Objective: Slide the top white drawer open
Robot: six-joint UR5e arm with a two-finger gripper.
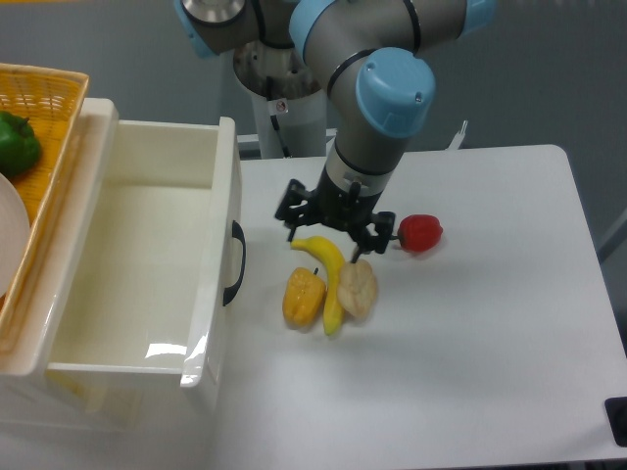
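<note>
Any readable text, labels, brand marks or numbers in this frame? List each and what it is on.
No text can be read anywhere in this frame.
A small sticker with a red mark sits on the white robot pedestal, too small and blurred to read.
The top white drawer, the yellow wicker basket and the claw show no markings.

One top white drawer (137,284) stands pulled out at the left of the frame, with one black handle (234,263) on its front. One yellow wicker basket (44,117) sits at the upper left, holding one green pepper (17,142) and one white plate (8,245). On the bench (470,323), near the frame's middle, lie four foods: one banana (328,279), one orange-yellow pepper (304,297), one pale beige piece (358,289) and one red pepper (420,233). One tool (336,223) hangs above them.
</note>
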